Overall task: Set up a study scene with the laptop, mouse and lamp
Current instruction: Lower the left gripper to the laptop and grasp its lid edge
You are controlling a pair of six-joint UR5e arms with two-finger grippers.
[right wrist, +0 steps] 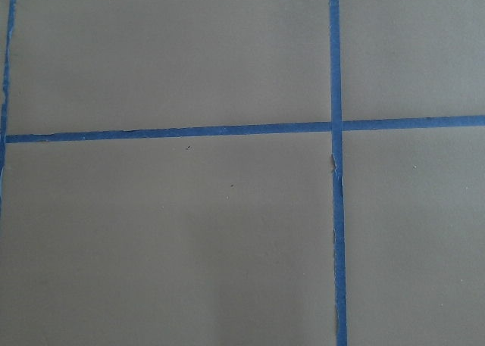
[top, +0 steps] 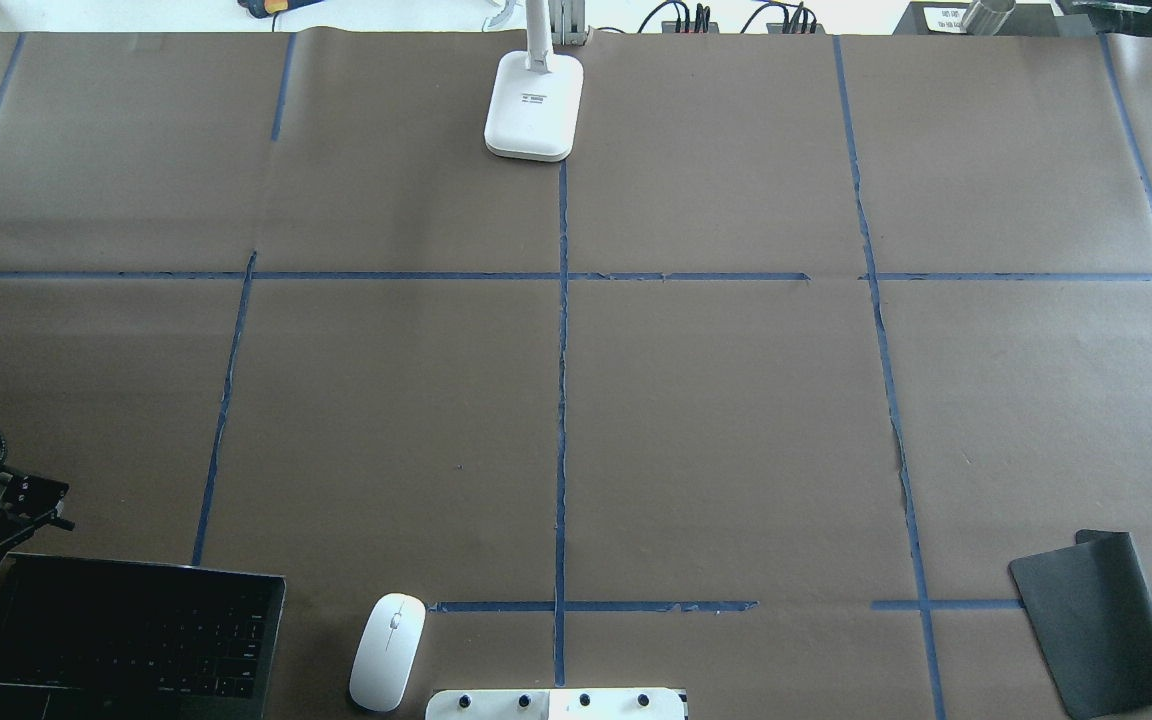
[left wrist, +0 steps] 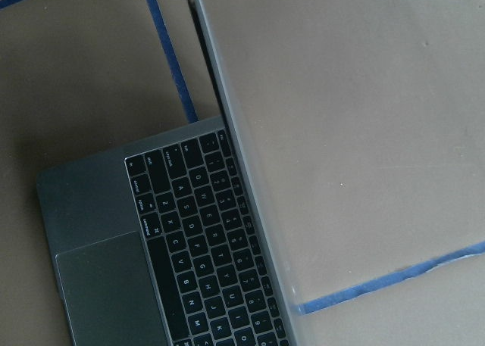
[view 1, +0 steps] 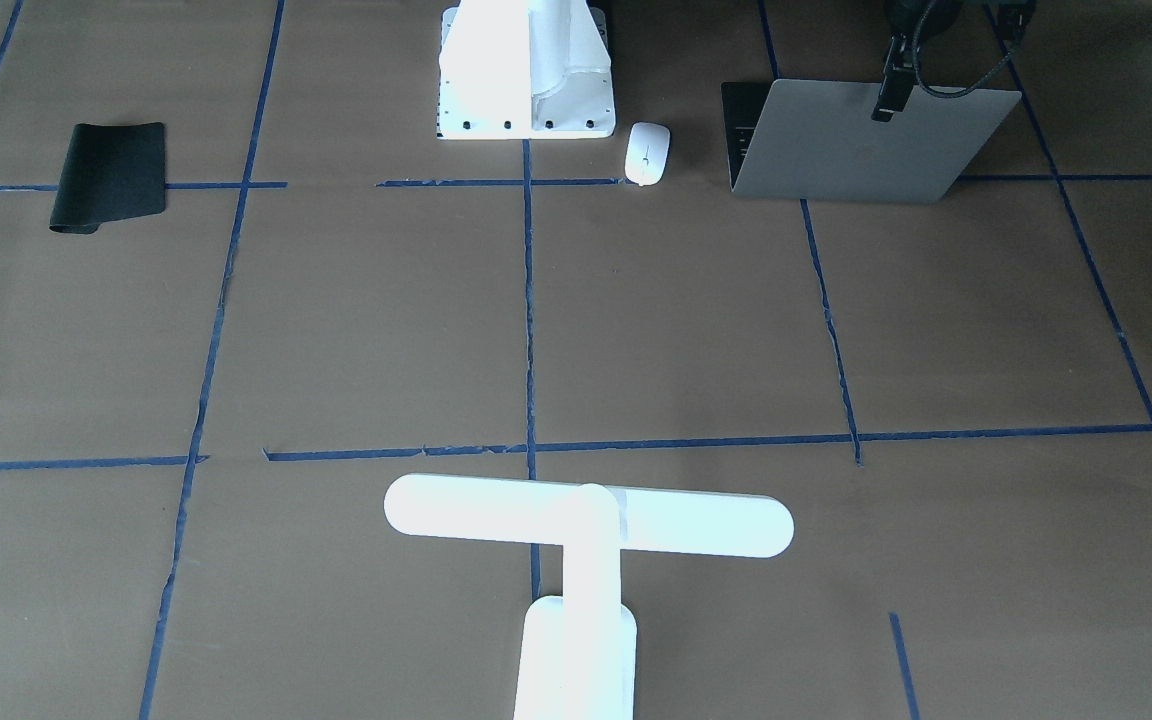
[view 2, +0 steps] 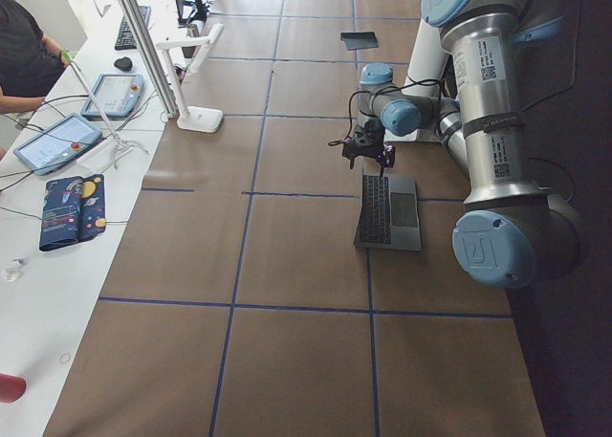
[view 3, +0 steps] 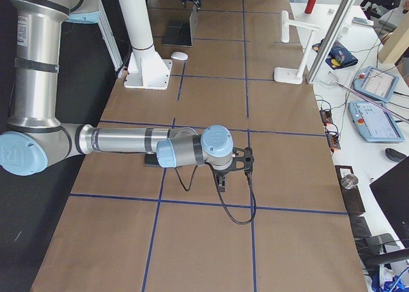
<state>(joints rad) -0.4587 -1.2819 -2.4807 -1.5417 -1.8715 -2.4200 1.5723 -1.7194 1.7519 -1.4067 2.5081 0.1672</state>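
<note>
My left claw (view 1: 884, 108) sits at the top edge of the open laptop (view 1: 861, 140) lid; it is open, not pinching. On the overhead view, the mouse (top: 388, 651) lies at seven o'clock, lamp (top: 534, 105) far toward twelve.

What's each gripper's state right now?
Left gripper: open, at the laptop lid's top edge.
Right gripper: open.

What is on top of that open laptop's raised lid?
The left gripper sits at the top edge of the laptop lid. Its fingers are open, not closed on the edge.
</note>
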